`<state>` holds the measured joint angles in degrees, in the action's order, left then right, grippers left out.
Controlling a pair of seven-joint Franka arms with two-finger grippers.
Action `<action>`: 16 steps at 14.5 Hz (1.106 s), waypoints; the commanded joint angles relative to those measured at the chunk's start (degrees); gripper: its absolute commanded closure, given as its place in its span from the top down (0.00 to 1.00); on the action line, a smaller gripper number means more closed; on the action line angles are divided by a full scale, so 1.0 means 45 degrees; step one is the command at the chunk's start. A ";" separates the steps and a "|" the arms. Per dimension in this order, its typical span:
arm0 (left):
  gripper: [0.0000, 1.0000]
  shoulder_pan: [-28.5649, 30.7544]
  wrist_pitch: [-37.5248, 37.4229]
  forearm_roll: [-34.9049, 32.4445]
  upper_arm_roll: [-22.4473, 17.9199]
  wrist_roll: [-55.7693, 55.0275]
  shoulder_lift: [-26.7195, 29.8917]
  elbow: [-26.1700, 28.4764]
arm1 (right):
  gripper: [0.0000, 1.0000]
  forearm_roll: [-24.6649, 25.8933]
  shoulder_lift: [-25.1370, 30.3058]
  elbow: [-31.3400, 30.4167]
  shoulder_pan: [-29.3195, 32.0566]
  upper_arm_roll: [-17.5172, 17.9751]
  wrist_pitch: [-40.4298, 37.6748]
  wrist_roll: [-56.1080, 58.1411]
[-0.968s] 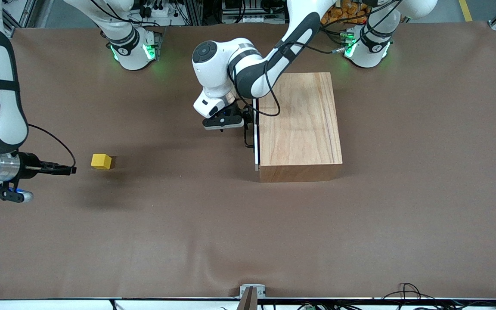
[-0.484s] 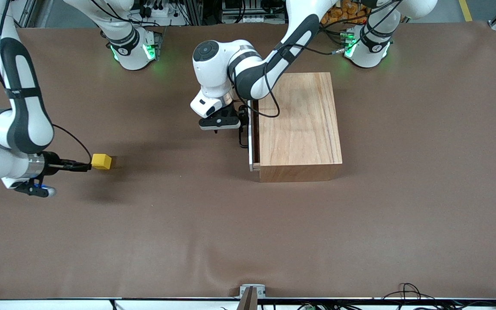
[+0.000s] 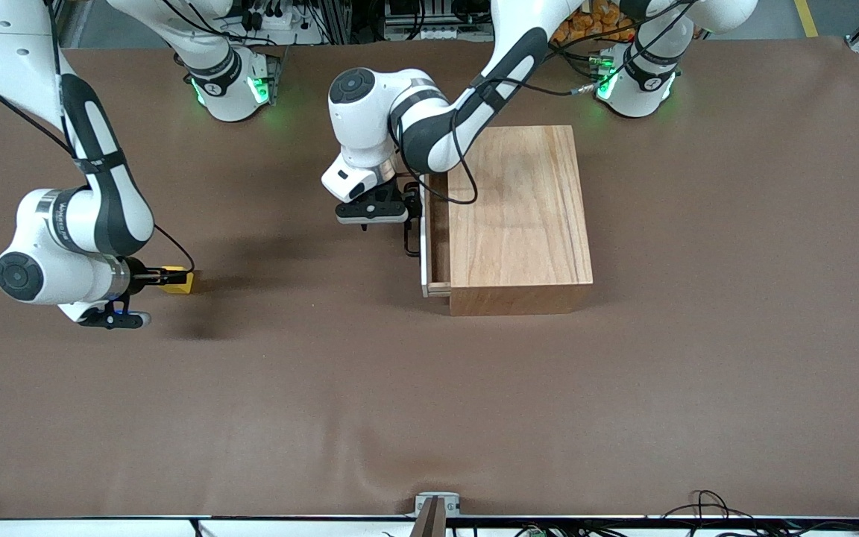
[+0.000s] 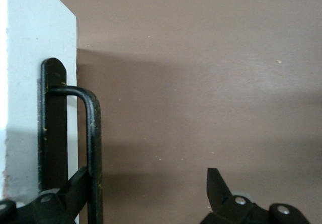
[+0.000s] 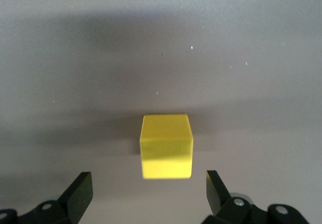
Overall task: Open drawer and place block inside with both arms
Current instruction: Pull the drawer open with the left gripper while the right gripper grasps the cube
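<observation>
The large light-wood box (image 3: 523,216) stands mid-table. Its drawer (image 3: 435,246) is pulled out a little, with the white front panel (image 3: 423,257) facing the right arm's end of the table. My left gripper (image 3: 406,216) is open at the black wire handle (image 3: 408,242). In the left wrist view one finger (image 4: 79,182) sits hooked between the handle loop (image 4: 93,143) and the white panel (image 4: 40,38); the left gripper (image 4: 148,189) holds nothing. The yellow block (image 3: 180,281) lies on the table. My right gripper (image 3: 161,278) is open right at it; in the right wrist view the block (image 5: 166,146) lies just ahead of the open right gripper (image 5: 148,191).
The brown table cover (image 3: 429,388) stretches around both things. The arms' green-lit bases (image 3: 232,86) stand along the table edge farthest from the front camera. A metal bracket (image 3: 437,503) sits at the nearest edge.
The drawer has slid out of the box toward the right arm's end, drawn by my left gripper. My right arm has swung in and brought its open gripper up to the yellow block.
</observation>
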<state>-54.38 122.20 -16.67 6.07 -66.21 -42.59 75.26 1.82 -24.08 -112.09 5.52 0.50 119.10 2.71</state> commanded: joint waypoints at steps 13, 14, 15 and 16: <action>1.00 -0.0551 0.2002 -0.0162 -0.0002 0.0241 -0.0633 -0.0670 | 0.28 0.0298 0.0038 -0.2551 0.0395 0.0044 0.3455 0.0766; 1.00 -0.0551 0.2081 -0.0162 -0.0002 0.0241 -0.0634 -0.0670 | 0.02 0.0298 0.0057 -0.2551 0.0414 0.0044 0.3435 0.0843; 1.00 -0.0551 0.2121 -0.0162 -0.0002 0.0241 -0.0615 -0.0670 | 0.00 0.0298 0.0135 -0.2532 0.0414 0.0044 0.3415 0.0864; 1.00 -0.0629 0.2237 -0.0162 -0.0002 0.0260 -0.0614 -0.0670 | 0.00 0.0298 0.0174 -0.2474 0.0433 0.0044 0.3415 0.0844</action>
<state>-56.32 130.94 -16.68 6.07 -65.34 -43.88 74.88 2.09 -24.65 -122.76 6.63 0.26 134.29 5.80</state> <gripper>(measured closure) 0.000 0.449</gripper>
